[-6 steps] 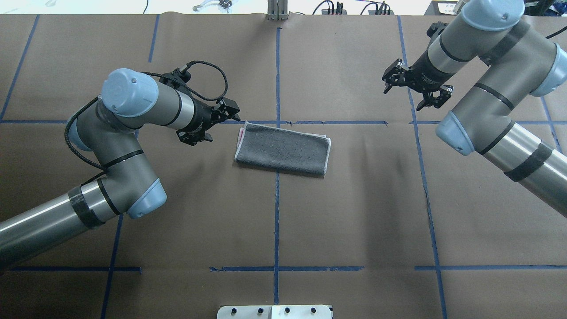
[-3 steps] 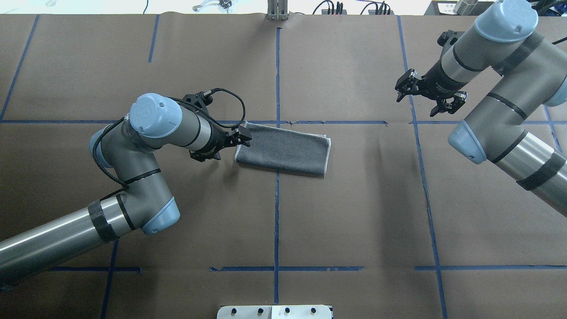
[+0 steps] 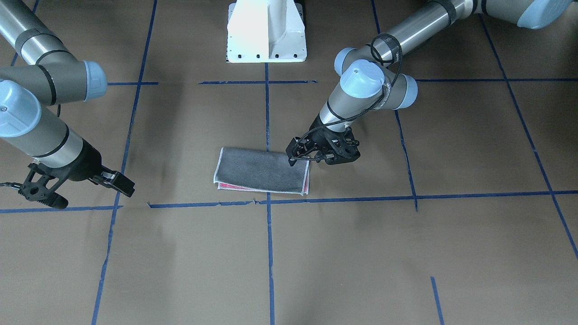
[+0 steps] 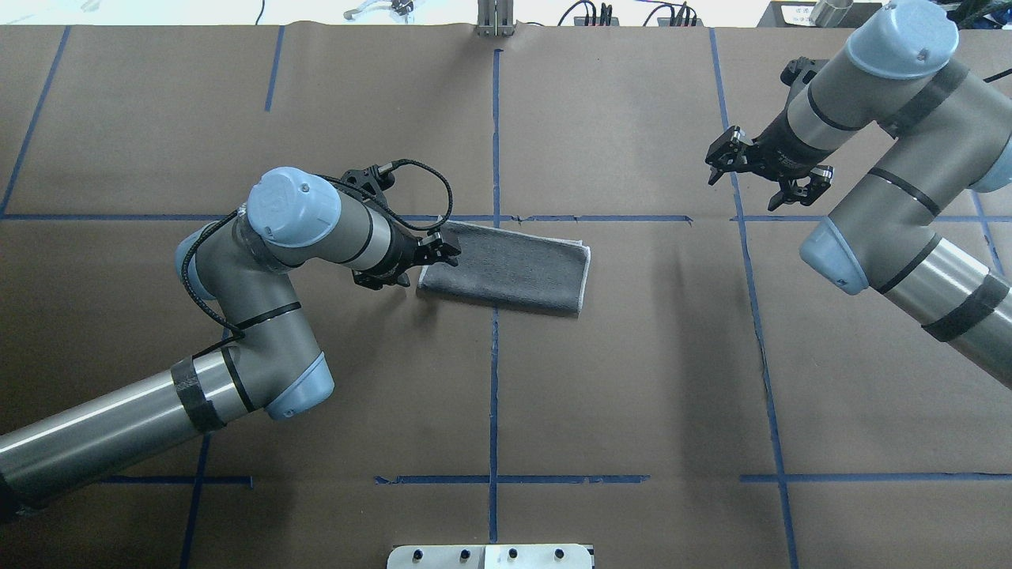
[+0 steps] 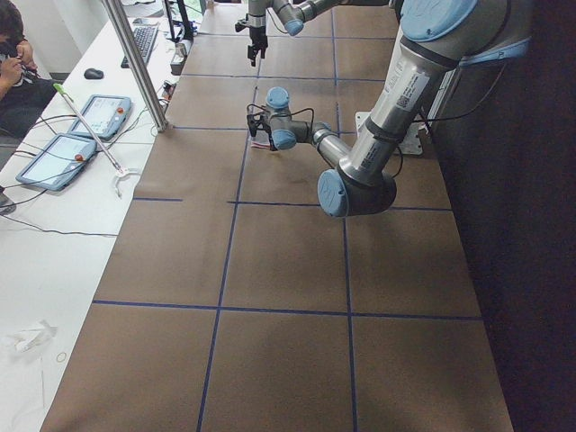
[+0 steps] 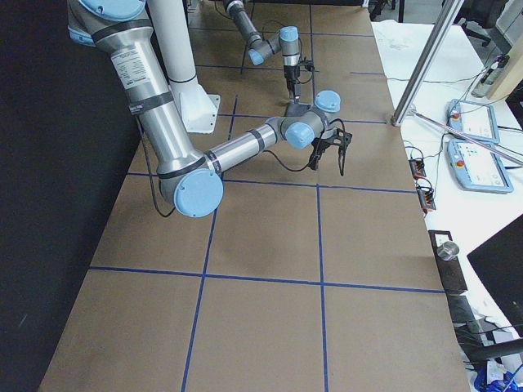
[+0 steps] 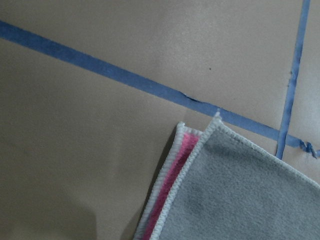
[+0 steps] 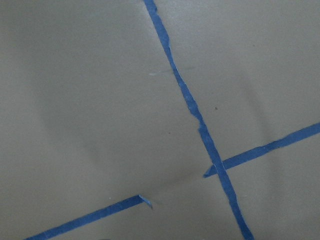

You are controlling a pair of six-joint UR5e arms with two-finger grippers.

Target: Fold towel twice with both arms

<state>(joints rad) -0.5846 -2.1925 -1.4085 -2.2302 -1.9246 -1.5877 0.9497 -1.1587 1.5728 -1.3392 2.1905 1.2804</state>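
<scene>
Front-facing: towel folded once, grey up, flat mid-table, left gripper spread wide and empty at its short end, right gripper spread, empty, well apart; overhead: left gripper nearer the towel than half a second ago; left wrist: offset layers risk a top-layer-only pinch.

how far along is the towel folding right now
First fold looks done: the towel lies as a grey rectangle with a pink strip showing at one edge. In hand: the left gripper, open, is at its short end by a corner; the right gripper hangs open, well away. Left: the second fold.
</scene>
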